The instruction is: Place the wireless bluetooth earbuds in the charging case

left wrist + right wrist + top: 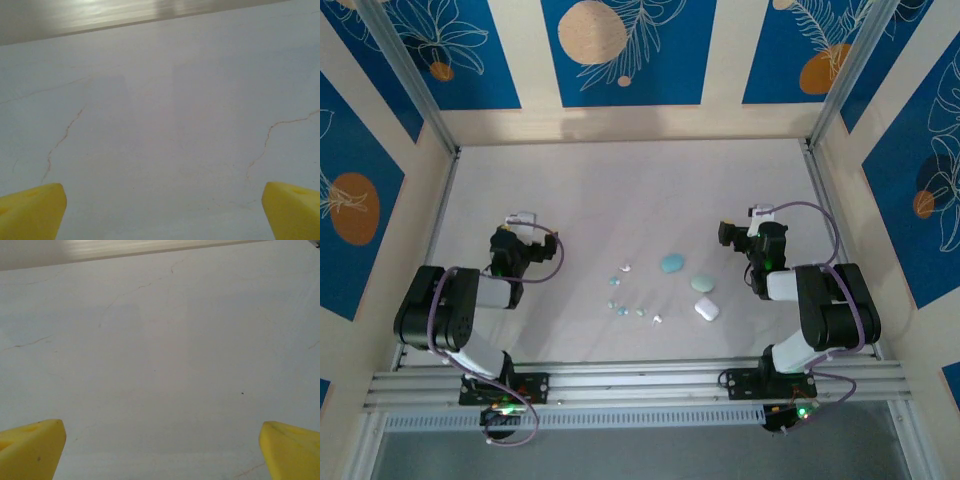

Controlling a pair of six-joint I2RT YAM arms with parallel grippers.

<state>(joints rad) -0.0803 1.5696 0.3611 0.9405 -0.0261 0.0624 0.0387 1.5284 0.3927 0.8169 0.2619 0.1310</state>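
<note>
Left claw [161,207] and right claw [161,445] gape wide, empty; earbuds [628,296] lie scattered toward the near edge of the tabletop [620,190] beside the cases [703,284], and being tiny and glossy, one could squirt from a pinch.

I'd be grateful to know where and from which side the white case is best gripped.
Probably from straight above, closing across its narrower width. The white case lies flat on the table, low and rounded, giving a sideways approach little to catch. The green case lies close behind, so keep clear of it. The open right gripper is nearer.
</note>
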